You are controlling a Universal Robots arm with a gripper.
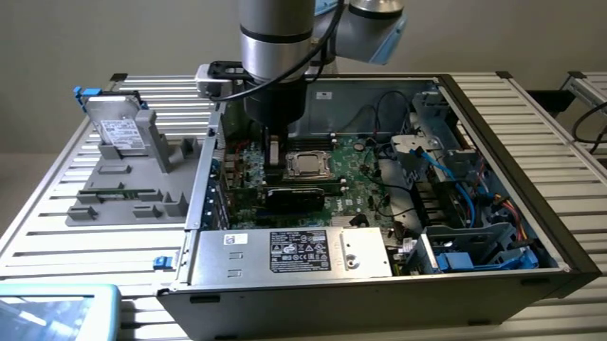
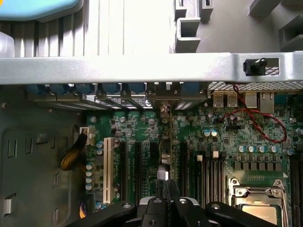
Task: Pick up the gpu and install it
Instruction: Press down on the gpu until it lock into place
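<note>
One open computer case [image 1: 493, 177] fills the middle and right of the exterior frame, lying on a slatted desk [image 1: 57, 220], with its motherboard [image 1: 332, 177] facing up and a labelled power supply [image 1: 294, 250] along the lower edge. At upper centre the arm [image 1: 275, 42] reaches straight down into the case. In the left part of the frame a grey parts fixture [image 1: 124, 195] carries a silver hard drive [image 1: 121, 131] standing upright. At centre, the hand [image 1: 275, 153] [image 1: 273, 150] is closed on the gpu, held edge-on and upright directly over the expansion slots [image 2: 135, 165]; the wrist view shows the hand [image 2: 166, 201] low in the frame with the card's thin edge [image 2: 164, 151] running up toward the rear bracket openings. Whether the connector is already seated I cannot tell. Judgement on handling: the card is light and rigid, but a fragile bare circuit board, with smooth faces that could slip. Best taken by its top edge, flat faces pinched between the fingers, well clear of the connector edge and the metal end bracket, and kept square to the slot.
</note>
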